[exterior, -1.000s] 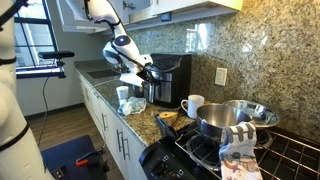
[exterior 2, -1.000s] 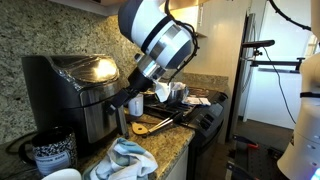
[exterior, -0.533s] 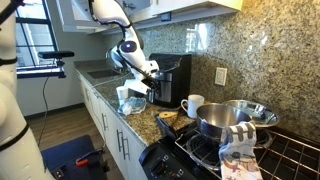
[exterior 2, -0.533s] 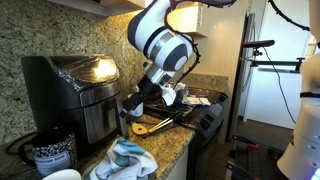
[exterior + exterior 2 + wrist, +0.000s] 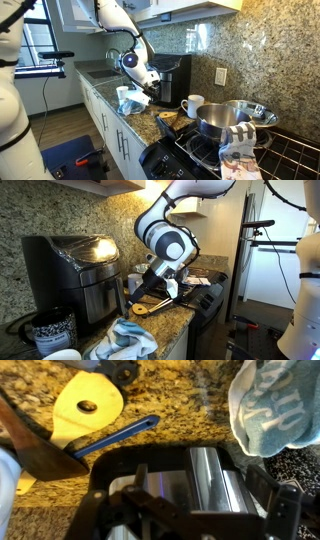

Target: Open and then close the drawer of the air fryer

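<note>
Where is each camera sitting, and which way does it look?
An exterior view: beyond the stove, looking along the counter at the air fryer; the arm shows.
An exterior view: low on the counter beside the air fryer, facing the stove; the arm shows.
Wrist view: looks down at the counter; the open gripper shows.
Shared: air fryer and arm in both exterior views.

In an exterior view the arm (image 5: 136, 62) hides the lower front of the air fryer (image 5: 178, 72). The drawer (image 5: 92, 298) shows no clear seam. In the wrist view the towel (image 5: 282, 405) runs off the right edge and the hand (image 5: 190, 510) off the bottom.
</note>
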`<move>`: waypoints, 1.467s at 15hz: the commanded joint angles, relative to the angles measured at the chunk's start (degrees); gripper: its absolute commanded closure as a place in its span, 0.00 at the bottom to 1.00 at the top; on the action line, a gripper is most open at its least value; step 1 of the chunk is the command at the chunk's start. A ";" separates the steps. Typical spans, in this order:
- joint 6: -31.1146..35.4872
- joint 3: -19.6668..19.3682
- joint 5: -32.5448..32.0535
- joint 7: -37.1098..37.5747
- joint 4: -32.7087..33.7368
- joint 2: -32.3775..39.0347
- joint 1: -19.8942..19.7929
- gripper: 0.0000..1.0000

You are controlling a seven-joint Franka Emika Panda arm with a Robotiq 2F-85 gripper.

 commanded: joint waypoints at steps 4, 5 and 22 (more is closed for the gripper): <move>-7.69 -12.28 20.83 -21.23 -0.32 1.52 9.60 0.00; -8.73 -13.42 23.38 -23.54 -0.72 1.50 10.64 0.00; -17.95 -33.62 20.89 -18.50 -4.50 1.30 30.99 0.00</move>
